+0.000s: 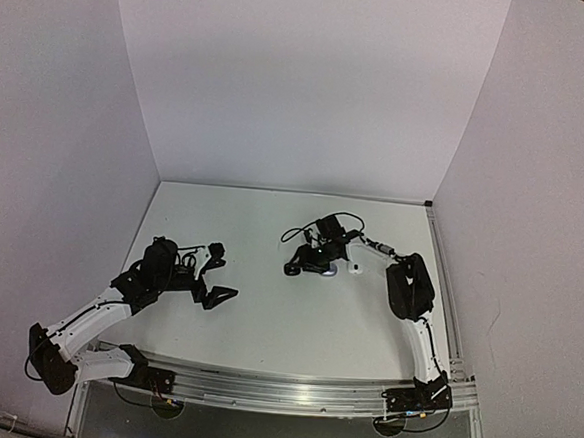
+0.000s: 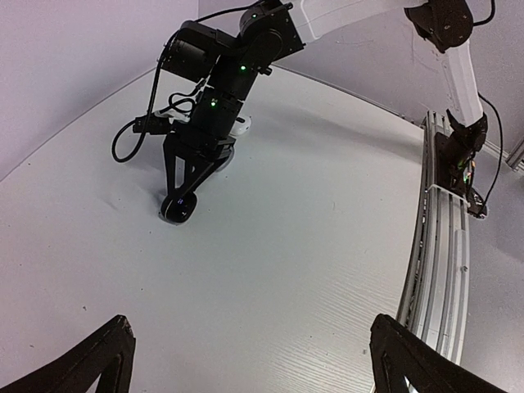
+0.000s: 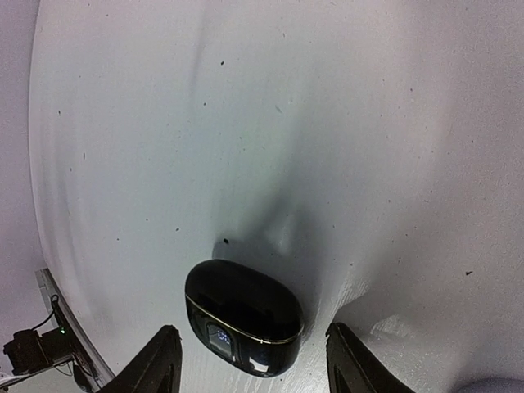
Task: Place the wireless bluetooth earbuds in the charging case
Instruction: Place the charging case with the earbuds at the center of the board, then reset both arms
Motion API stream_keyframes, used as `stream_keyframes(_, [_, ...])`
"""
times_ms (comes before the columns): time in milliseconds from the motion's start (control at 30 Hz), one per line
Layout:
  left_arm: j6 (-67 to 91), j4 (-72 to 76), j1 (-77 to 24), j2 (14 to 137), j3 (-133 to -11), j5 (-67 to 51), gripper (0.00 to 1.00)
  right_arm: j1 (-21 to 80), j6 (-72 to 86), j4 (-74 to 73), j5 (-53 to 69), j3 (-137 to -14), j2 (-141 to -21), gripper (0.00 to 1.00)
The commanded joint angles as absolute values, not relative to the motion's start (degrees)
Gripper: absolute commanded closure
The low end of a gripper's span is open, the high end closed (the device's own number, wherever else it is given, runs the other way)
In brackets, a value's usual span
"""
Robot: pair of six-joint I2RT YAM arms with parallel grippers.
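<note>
A black charging case [image 3: 244, 315] lies on the white table with its lid shut and a small lit display on its front. In the top view the same case [image 1: 294, 268] sits at mid-table, and the left wrist view shows it [image 2: 177, 209] under the other arm's fingers. My right gripper [image 3: 254, 360] stands open astride it, one finger on each side, with gaps to both. Further left, my left gripper [image 1: 223, 275] hangs wide open over bare table [image 2: 250, 364], holding nothing. No wireless bluetooth earbuds are in view.
A small white pebble-like object [image 1: 355, 268] lies just right of the right gripper; from the left wrist it [image 2: 240, 126] shows partly behind that arm. White walls enclose the table on three sides. A metal rail [image 1: 290, 391] runs along the near edge.
</note>
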State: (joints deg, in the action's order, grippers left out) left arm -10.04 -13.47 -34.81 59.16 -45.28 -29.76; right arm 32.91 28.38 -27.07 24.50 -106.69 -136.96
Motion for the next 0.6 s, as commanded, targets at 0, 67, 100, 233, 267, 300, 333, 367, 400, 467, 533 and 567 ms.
stream_keyframes(0, [-10.2, -11.62, -34.79, 57.97, -45.82, -29.52, 0.0, 34.45, 27.17, -31.17, 22.63, -105.82, -134.5, 0.42])
stream_keyframes(67, [-10.2, -11.64, -34.76, 57.93, -45.82, -29.49, 0.0, 34.92, 27.21, -31.29, 23.02, -106.23, -134.71, 0.43])
stream_keyframes(100, [-10.2, -11.65, -34.79, 57.94, -45.79, -29.55, 0.0, 35.15, 27.16, -31.37, 23.08, -106.39, -134.78, 0.44])
stream_keyframes(233, [-10.28, -11.69, -34.83, 57.75, -45.64, -29.64, 0.0, 35.65, 26.98, -31.8, 22.51, -106.23, -134.61, 0.45])
stream_keyframes(267, [-10.26, -11.69, -34.81, 57.7, -45.59, -29.63, 0.0, 35.68, 27.05, -31.93, 22.21, -106.12, -134.47, 0.45])
stream_keyframes(300, [-10.23, -11.7, -34.81, 57.62, -45.56, -29.64, 0.0, 35.69, 27.09, -32.06, 21.79, -106.01, -134.3, 0.46])
stream_keyframes(333, [-10.21, -11.73, -34.8, 57.52, -45.52, -29.69, 0.0, 35.7, 27.06, -32.22, 21.14, -105.9, -134.08, 0.46])
stream_keyframes(367, [-10.2, -11.68, -34.8, 57.5, -45.46, -29.75, 0.0, 35.69, 27.0, -32.5, 20.38, -105.79, -133.87, 0.46])
stream_keyframes(400, [-10.15, -11.74, -34.8, 57.45, -45.44, -29.78, 0.0, 35.68, 26.91, -32.66, 19.81, -105.7, -133.6, 0.46])
stream_keyframes(467, [-10.11, -11.72, -34.81, 57.44, -45.43, -29.84, 0.01, 35.69, 26.65, -33.11, 18.85, -105.77, -133.14, 0.46])
stream_keyframes(533, [-10.11, -11.66, -34.79, 57.45, -45.32, -29.68, 0.01, 35.7, 26.26, -33.41, 18.24, -106.03, -132.57, 0.45])
stream_keyframes(567, [-10.08, -11.58, -34.77, 57.45, -45.25, -29.5, 0.01, 35.69, 25.93, -33.65, 17.85, -106.2, -132.15, 0.45])
